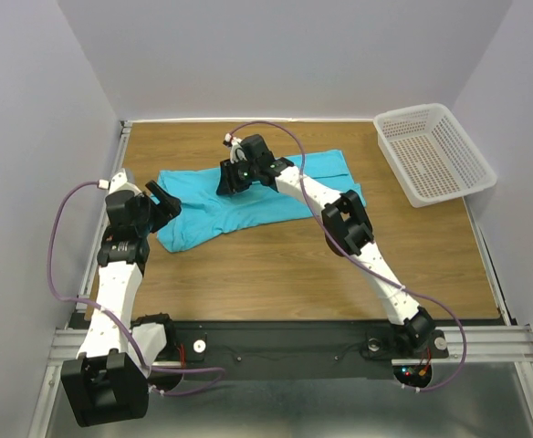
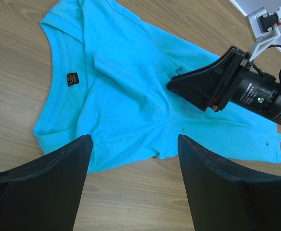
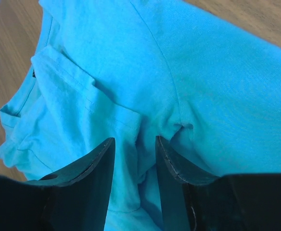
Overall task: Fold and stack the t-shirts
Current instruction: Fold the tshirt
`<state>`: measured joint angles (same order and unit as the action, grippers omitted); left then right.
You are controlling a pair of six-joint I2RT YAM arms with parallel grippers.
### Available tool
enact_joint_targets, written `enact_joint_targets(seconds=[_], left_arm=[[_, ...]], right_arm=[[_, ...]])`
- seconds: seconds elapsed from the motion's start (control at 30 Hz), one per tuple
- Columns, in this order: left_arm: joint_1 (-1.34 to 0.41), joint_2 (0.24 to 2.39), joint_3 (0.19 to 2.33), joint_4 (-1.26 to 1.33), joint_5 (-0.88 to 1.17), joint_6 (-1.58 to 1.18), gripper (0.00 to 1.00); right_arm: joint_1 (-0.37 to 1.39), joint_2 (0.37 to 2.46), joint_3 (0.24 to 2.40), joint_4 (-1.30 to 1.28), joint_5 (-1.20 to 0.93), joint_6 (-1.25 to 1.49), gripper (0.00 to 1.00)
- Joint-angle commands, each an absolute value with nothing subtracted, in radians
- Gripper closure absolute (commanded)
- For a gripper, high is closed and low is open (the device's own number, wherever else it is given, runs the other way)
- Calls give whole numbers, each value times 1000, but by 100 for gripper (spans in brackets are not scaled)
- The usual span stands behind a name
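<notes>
One turquoise t-shirt [image 1: 203,214] lies spread and partly folded on the wooden table; its dark neck label [image 2: 72,78] faces up. My right gripper [image 1: 233,178] is pressed down on the middle of the shirt [image 3: 203,72]. Its jaws [image 3: 133,140] are partly open with a raised ridge of fabric between them. It shows from the side in the left wrist view [image 2: 172,85]. My left gripper [image 1: 161,203] is wide open and empty. It hovers over the shirt's left edge [image 2: 121,86], with nothing between its fingers [image 2: 133,139].
A white perforated basket [image 1: 412,114] stands at the back right corner, with nothing in it. Grey walls close in the table on three sides. Bare wood lies in front of the shirt and to its right.
</notes>
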<state>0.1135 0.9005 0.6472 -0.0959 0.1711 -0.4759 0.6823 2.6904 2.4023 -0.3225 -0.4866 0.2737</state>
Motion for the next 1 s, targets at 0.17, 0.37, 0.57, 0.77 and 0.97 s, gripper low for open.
enact_joint_targets(seconds=[0.17,0.37,0.57,0.77,0.97], left_arm=[[118,885,637,-66,183,-468,17],[121,888,621,-55,192,-476,17],[121,890,609,-40,207,-486,17],[121,897,584,-25,222,-512,17],[121,913,565,-9,239,-538,17]], right_arm=[[693,2675,2425,-253,-508,291,68],[693,2660,2410,-253,-520,287,73],[698,2657,2393,-255,-531,279,70],[699,2658,2393,-256,-525,278,73],[700,2652,2402,-255,-523,265,95]])
